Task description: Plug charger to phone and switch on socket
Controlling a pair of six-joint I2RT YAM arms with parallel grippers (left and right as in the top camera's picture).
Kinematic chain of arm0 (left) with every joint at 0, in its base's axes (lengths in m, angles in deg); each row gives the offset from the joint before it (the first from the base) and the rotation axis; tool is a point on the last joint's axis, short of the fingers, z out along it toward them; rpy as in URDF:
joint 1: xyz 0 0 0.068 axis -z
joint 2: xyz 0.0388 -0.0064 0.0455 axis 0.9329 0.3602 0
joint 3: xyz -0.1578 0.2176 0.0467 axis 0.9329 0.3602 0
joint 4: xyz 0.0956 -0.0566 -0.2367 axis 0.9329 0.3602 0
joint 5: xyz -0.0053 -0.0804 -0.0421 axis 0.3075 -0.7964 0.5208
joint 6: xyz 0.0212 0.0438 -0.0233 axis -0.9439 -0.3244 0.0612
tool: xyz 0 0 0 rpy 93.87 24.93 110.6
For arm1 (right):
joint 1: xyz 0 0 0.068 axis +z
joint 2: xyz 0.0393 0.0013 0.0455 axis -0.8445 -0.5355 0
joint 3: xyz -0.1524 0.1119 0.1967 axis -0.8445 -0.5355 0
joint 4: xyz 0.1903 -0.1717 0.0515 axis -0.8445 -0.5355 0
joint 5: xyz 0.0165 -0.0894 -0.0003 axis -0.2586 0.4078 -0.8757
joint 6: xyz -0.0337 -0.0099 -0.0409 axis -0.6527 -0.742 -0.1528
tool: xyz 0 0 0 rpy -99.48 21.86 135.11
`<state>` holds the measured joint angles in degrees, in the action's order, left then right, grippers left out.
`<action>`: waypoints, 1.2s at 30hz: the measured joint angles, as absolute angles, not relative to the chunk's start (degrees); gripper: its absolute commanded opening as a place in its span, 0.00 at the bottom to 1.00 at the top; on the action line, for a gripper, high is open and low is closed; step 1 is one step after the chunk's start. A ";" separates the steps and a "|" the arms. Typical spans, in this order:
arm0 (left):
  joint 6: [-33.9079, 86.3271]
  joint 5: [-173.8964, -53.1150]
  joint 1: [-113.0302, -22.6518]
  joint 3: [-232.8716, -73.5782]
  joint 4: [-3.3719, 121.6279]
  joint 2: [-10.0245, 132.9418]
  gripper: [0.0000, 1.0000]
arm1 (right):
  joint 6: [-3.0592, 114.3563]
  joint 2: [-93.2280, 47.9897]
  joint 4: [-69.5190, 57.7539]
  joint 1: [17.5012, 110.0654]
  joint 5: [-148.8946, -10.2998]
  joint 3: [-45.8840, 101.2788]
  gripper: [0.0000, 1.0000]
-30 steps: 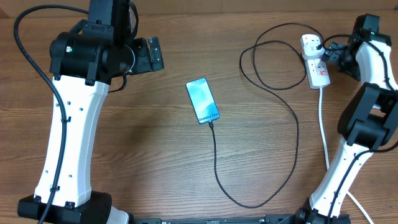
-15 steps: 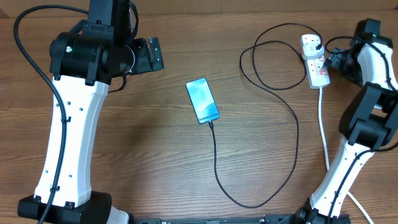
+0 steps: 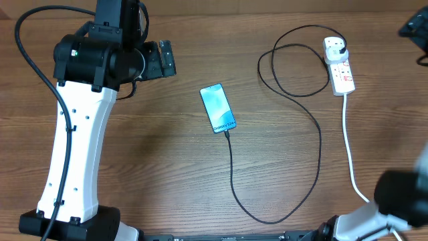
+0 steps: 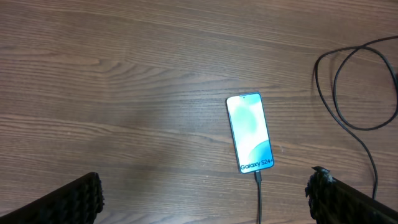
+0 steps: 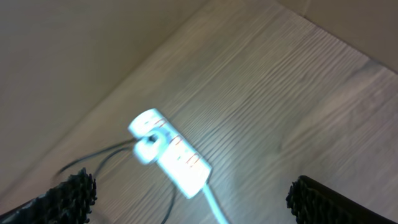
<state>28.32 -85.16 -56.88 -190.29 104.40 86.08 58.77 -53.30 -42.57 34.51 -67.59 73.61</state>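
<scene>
The phone [image 3: 218, 108] lies face up mid-table with its blue-teal screen lit; it also shows in the left wrist view [image 4: 250, 132]. The black charger cable [image 3: 319, 144] has its tip in the phone's near edge [image 4: 258, 180] and its plug [image 3: 336, 45] in the white socket [image 3: 341, 70]. My left gripper [image 4: 205, 190] is open and empty, held high to the left of the phone. My right gripper [image 5: 193, 188] is open and empty, above the blurred socket [image 5: 174, 152]. In the overhead view only a dark bit of it shows at the top right corner [image 3: 418, 27].
The socket's thick white cord [image 3: 349, 147] runs toward the front right. The black cable loops widely across the right half of the table. A blurred part of the right arm [image 3: 404, 197] shows at the lower right. The left arm [image 3: 73, 127] stands at the left.
My right gripper has pulled away from the socket and swung fast out toward the right edge, with the arm now blurred. The left arm, phone and cable have not moved.
</scene>
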 measured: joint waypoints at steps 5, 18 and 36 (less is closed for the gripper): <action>28.32 -85.16 -56.88 -190.29 104.45 86.08 0.99 | 59.78 -43.37 -52.30 35.99 -72.92 73.78 1.00; 28.30 -85.16 -56.88 -190.29 104.47 86.08 1.00 | 59.93 -23.94 -70.22 44.30 -76.44 73.48 1.00; 28.30 -85.16 -56.88 -190.29 104.47 86.08 1.00 | 59.93 -12.31 -70.35 46.46 -89.71 72.19 1.00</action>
<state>28.30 -85.16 -56.88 -190.29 104.47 86.08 59.93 -12.31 -70.35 46.46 -89.71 72.19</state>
